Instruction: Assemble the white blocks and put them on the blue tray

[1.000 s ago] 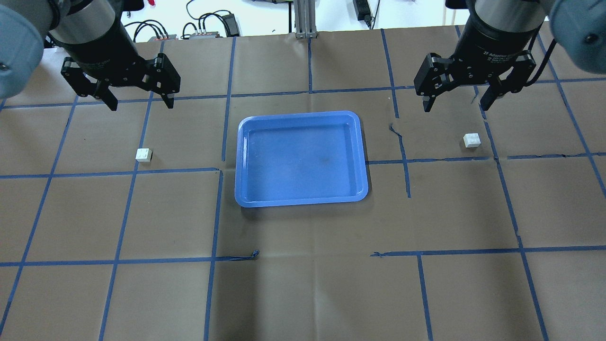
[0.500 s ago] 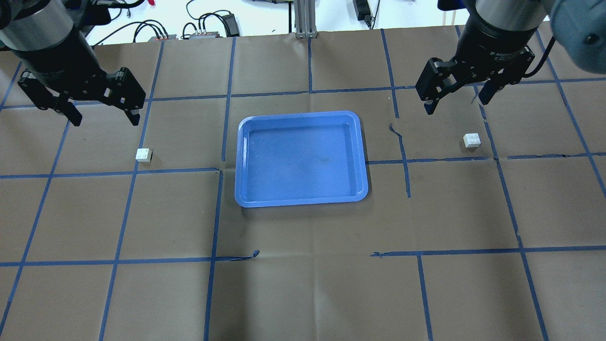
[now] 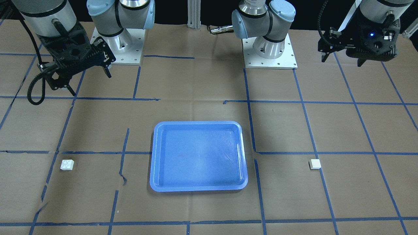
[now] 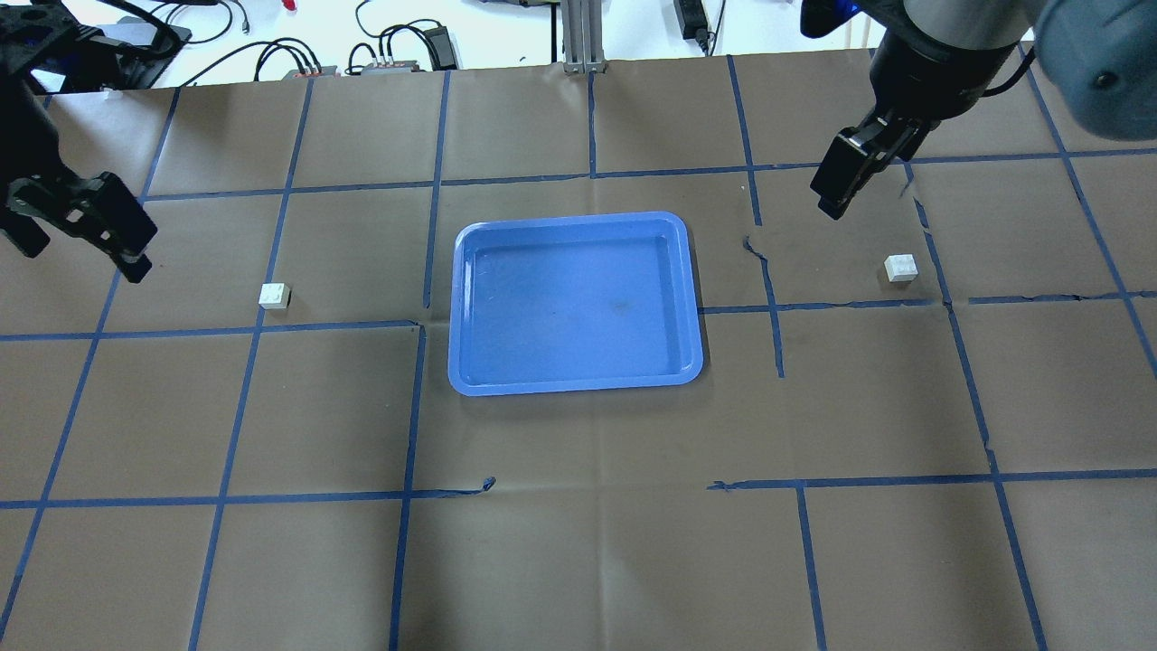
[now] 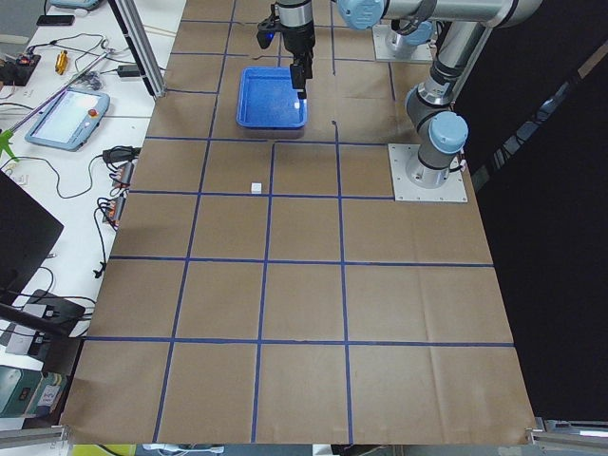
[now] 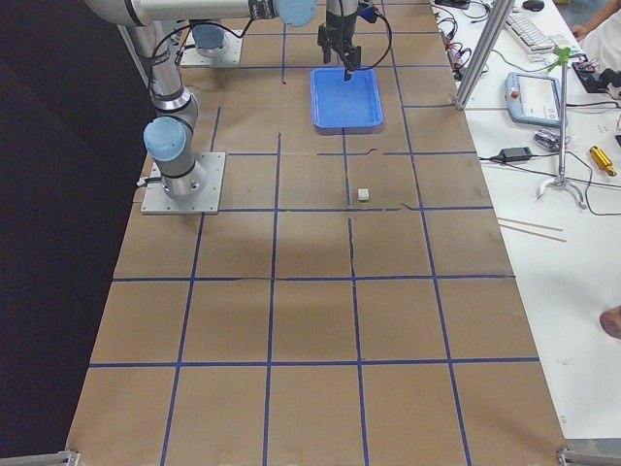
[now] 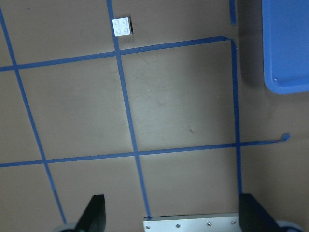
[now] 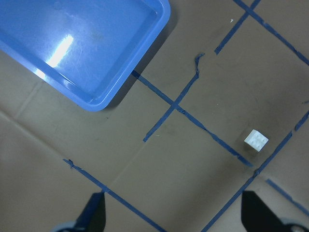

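Note:
The blue tray [image 4: 576,387] lies empty at the table's middle; it also shows in the front view [image 3: 198,188]. One white block [image 4: 274,295] sits left of the tray, apart from it, and shows in the left wrist view [image 7: 122,27]. The other white block [image 4: 901,268] sits right of the tray and shows in the right wrist view [image 8: 256,140]. My left gripper [image 4: 83,258] hovers open and empty, left of and behind its block. My right gripper [image 4: 836,194] is turned edge-on, behind and left of its block. The right wrist view shows its fingers [image 8: 94,215] wide apart.
Brown paper with a blue tape grid covers the table. Cables and power units [image 4: 389,54] and an aluminium post [image 4: 578,36] stand at the far edge. The arm bases [image 3: 114,45] [image 3: 269,49] are bolted on the robot's side.
My left gripper has swung out to the left and nearer the table's left edge. My right gripper has turned about its wrist to edge-on. Both stay open; blocks and tray have not moved.

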`<state>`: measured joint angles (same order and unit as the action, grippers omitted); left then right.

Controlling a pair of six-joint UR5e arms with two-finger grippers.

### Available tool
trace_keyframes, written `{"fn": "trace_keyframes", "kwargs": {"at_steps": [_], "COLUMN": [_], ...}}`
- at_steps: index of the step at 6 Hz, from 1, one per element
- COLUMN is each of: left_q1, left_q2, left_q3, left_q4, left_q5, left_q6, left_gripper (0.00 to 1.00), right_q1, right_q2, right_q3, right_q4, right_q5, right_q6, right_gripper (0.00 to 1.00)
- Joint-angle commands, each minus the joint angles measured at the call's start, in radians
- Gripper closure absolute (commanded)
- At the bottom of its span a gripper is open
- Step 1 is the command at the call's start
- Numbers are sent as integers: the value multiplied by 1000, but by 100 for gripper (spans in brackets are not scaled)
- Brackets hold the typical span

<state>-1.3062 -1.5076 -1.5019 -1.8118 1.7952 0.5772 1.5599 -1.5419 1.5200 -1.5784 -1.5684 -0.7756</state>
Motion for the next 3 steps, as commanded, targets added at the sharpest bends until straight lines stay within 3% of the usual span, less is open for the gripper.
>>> {"fn": "trace_keyframes", "kwargs": {"at_steps": [1, 2, 3], "left_q1": [73, 118, 172], "left_q2": [-3, -5, -5], "left_q3": [-1, -3, 0], "left_q4": [11, 12, 15], "left_q5": [32, -82, -111], "left_q6": [328, 446, 448], "left_gripper": [6, 4, 4], "right_q1": [-50, -117, -191], "right_q2": [31, 40, 51], "right_q3": [-1, -1, -1], "right_q4": [-25, -31, -41], "right_q5": [2, 5, 13], "right_q6": [-364, -524, -688], "right_gripper": [0, 0, 0]}}
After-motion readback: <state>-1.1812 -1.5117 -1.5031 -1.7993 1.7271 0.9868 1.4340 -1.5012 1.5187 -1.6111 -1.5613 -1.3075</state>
